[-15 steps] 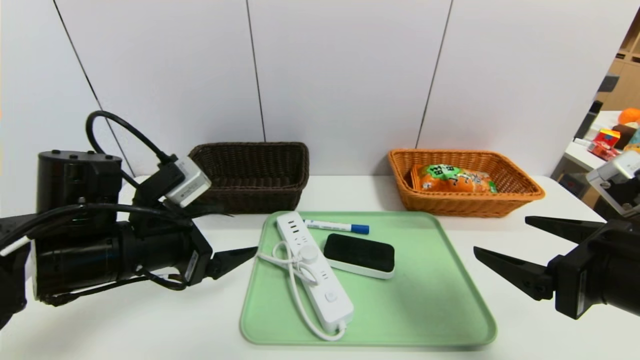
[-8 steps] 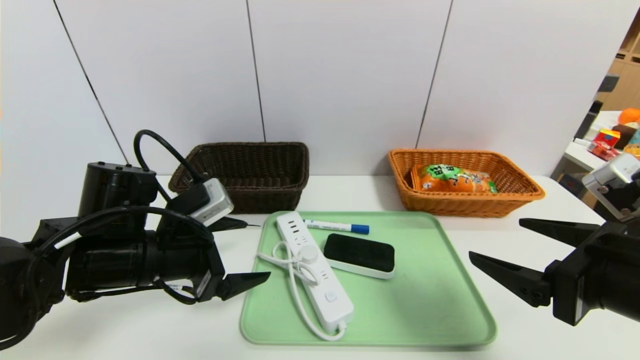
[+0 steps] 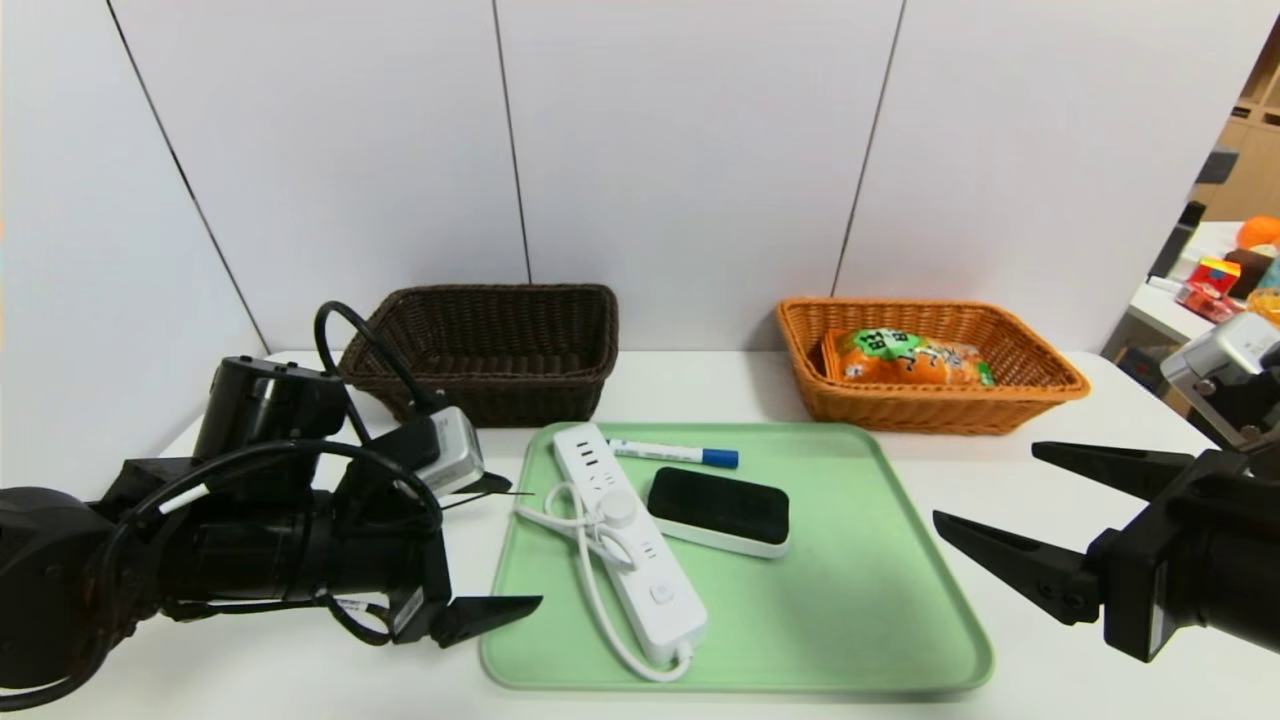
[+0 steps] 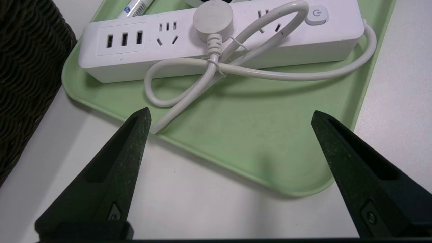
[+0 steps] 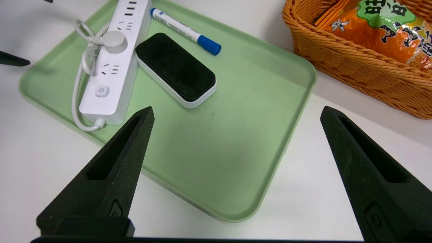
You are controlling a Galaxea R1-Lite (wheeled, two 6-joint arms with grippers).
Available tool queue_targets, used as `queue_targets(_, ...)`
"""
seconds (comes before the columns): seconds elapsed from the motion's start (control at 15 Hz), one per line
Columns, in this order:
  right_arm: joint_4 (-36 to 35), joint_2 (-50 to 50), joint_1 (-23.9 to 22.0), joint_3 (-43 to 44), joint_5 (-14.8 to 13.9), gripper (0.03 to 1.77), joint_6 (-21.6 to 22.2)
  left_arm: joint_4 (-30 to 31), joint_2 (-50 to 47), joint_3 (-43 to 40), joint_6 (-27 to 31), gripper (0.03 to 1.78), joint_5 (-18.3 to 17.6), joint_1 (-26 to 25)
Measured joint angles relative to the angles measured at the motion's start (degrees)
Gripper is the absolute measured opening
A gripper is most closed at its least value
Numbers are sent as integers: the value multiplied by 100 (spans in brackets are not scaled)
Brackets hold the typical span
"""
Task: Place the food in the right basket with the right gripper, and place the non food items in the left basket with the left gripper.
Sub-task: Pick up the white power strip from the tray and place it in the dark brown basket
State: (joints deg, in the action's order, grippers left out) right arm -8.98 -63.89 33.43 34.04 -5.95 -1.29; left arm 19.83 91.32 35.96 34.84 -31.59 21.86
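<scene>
We see the snack bag (image 3: pixel 915 358) lying in the orange-tan basket (image 3: pixel 1040 395) at two o'clock, power strip (image 3: pixel 627 537), eraser (image 3: pixel 719 510) and marker (image 3: pixel 673 454) on our green tray (image 3: pixel 880 600), left gripper (image 3: pixel 515 548) at nine o'clock beside it, jaws wide and empty, right gripper (image 3: pixel 985 490) at three o'clock, likewise wide, empty, dark basket (image 3: pixel 500 345) at eleven.

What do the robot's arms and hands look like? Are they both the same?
Yes, they match. The left hand and right hand each have two pointed black fingers shaped like long wedges, on chunky black arms. A silver-white camera box sits on each wrist, and looping black cables run along the left arm.
</scene>
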Motion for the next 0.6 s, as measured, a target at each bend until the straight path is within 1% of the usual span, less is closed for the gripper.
queue_targets(0.13, 0, 2, 26, -2, 0, 170, -5, 6, 116, 2, 241, 169, -41, -6)
queue_targets(0.2, 0, 2, 34, -2, 0, 170, -7, 28, 178, 26, 273, 169, -44, -6)
queue_targets(0.4, 0, 0, 56, -2, 2, 170, -9, 91, 407, 182, 265, 169, -35, -17)
queue_targets(0.6, 1, -13, 78, -13, 0, 170, -9, 340, 689, 358, 258, 169, -39, -22)
